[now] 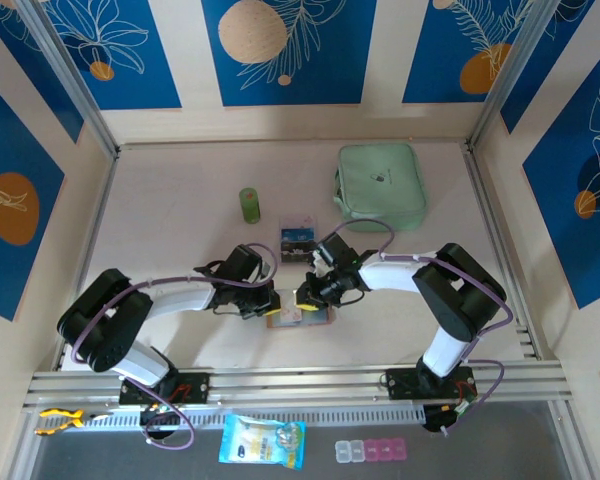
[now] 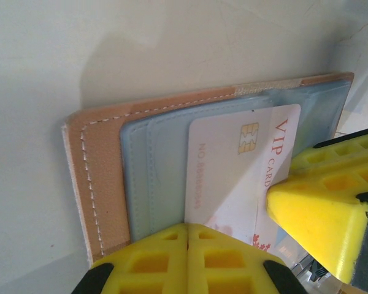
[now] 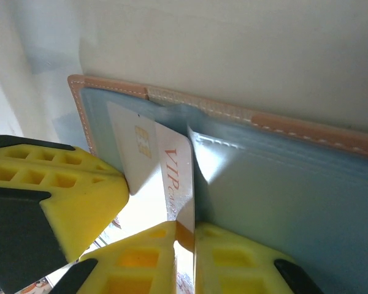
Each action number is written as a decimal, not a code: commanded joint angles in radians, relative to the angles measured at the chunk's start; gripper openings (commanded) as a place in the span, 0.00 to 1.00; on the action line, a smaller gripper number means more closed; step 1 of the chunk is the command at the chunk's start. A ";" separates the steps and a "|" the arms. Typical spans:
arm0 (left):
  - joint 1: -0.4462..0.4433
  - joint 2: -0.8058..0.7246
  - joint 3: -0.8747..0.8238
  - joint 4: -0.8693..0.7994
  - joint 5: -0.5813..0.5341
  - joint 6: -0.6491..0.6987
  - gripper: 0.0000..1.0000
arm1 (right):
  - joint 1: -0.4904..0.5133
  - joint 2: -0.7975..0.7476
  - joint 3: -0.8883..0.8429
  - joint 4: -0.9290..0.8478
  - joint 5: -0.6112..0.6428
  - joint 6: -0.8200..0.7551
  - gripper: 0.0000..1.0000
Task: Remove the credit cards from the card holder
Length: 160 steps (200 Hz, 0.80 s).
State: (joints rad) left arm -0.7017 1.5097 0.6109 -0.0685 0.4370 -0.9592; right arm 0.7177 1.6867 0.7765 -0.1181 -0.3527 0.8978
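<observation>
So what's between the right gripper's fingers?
The pale VIP card, not pinched yet, still tucked in a pocket of the open card holder; the right wrist view shows it.

The top view is bright and even, lit softly from above. Pale little shadows lie under the arms [image 1: 170,295] on the table [image 1: 160,190]. In the left wrist view a grey shadow sits on the table above the holder [image 2: 104,159], and the fingers [image 2: 129,248] at the bottom edge look blurry. In the right wrist view the card [image 3: 132,153] shines white at the lower middle.
</observation>
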 commanded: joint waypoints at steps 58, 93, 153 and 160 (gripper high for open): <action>-0.007 0.008 0.001 -0.042 -0.015 0.017 0.00 | -0.012 -0.061 -0.009 -0.080 0.033 -0.039 0.07; -0.004 0.000 0.003 -0.054 -0.020 0.021 0.00 | -0.016 -0.092 0.009 -0.175 0.092 -0.082 0.06; -0.007 -0.020 0.010 -0.061 -0.024 0.021 0.00 | -0.023 -0.147 0.044 -0.307 0.179 -0.138 0.06; -0.005 -0.025 0.013 -0.067 -0.027 0.021 0.00 | -0.023 -0.151 0.046 -0.312 0.182 -0.141 0.06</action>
State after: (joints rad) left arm -0.7017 1.5066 0.6113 -0.0746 0.4362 -0.9592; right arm 0.7013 1.5673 0.8013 -0.3244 -0.2314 0.7933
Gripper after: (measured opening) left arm 0.044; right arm 0.063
